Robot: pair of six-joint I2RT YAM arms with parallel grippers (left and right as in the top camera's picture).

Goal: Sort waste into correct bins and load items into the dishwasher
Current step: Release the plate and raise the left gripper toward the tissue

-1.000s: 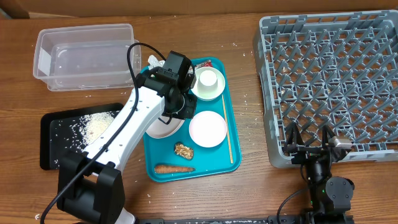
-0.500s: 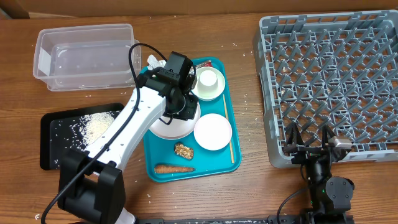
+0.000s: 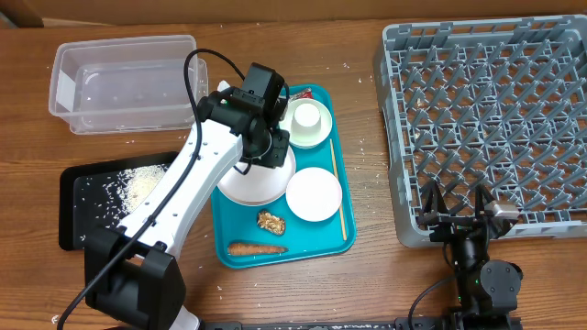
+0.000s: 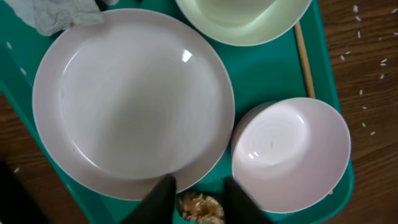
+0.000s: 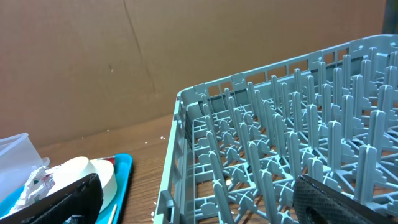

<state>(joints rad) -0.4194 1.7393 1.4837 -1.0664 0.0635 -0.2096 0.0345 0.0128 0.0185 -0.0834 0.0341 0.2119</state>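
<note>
The carrot (image 3: pixel 257 248) lies at the 6 o'clock end of the teal tray (image 3: pixel 346 174), its long axis running 9 to 3 o'clock. Which end is the tip is too small to tell. The brown lump (image 3: pixel 271 222) sits just at its 12 o'clock.

The plate (image 4: pixel 134 99) lies flat on the tray's 9 o'clock side. The bowl (image 4: pixel 289 152) sits mouth up just beside it, toward 4 o'clock. The cup (image 3: pixel 307 116) stands upright near the tray's 12 o'clock end, with the red wrapper (image 3: pixel 307 93) beyond it. The napkin (image 4: pixel 56 15) is at the plate's 11 o'clock. A thin wooden stick (image 3: pixel 340 206) lies along the tray's 3 o'clock edge, pointing 12 to 6.

Rice (image 3: pixel 142 188) is heaped on the black tray (image 3: pixel 78 225), at 9 o'clock of the teal tray. The clear tub (image 3: pixel 124 78) is at 10 o'clock and the dish rack (image 3: pixel 495 119) at 3 o'clock.

The left pincer (image 4: pixel 200 183) hangs over the plate's 6 o'clock rim with its fingers partly spread. The rim and the lump show in the gap and nothing is pinched. No finger touches the plate.

The right pincer (image 3: pixel 456 200) is spread wide and empty at the rack's 7 o'clock corner.
</note>
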